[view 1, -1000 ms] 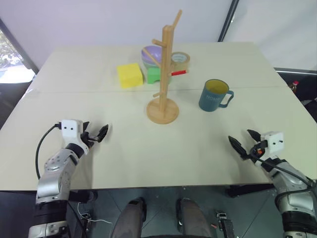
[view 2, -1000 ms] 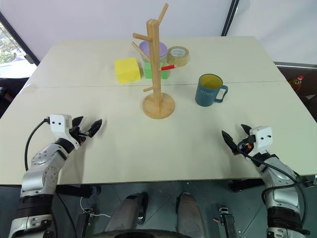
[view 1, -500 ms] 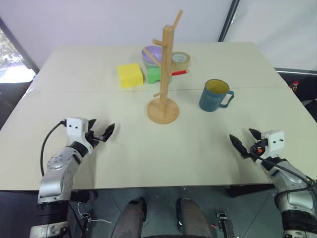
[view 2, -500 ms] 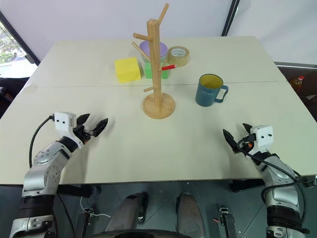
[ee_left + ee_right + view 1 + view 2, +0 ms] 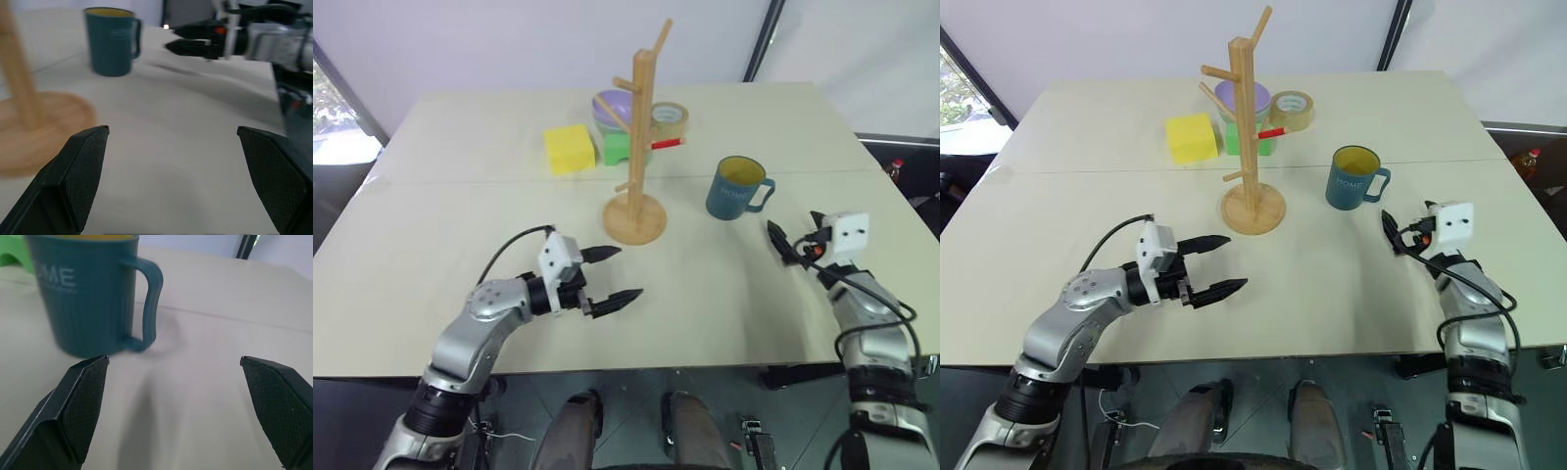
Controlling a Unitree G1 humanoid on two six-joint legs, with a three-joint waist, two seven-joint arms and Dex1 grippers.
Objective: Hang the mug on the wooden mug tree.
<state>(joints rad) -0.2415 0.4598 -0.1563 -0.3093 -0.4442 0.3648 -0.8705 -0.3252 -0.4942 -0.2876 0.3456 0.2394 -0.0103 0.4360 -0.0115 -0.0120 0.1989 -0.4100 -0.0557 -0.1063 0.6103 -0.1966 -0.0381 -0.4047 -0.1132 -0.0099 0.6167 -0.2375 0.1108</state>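
My left jaws are wide open and hold nothing. They hang over the table a little way in from the near edge, around its middle, and point across toward the right side. My right jaws are wide open too and hold nothing. They sit near the right edge of the table and point at the mug. The mug is dark blue with yellow inside. It stands upright on the table, right of the middle, with its handle turned toward the right edge. My right jaws are near the mug but not touching it. In the right wrist view the mug is just ahead, off to one side of the gap between my fingers, with pale letters on its side. The tree is a tall wooden pole with pegs on a round base. It stands upright about in the middle of the table, to the left of the mug and apart from it. No mug hangs on it. Behind the tree, toward the far edge, are a yellow block, a green block, a purple bowl and a roll of tape.
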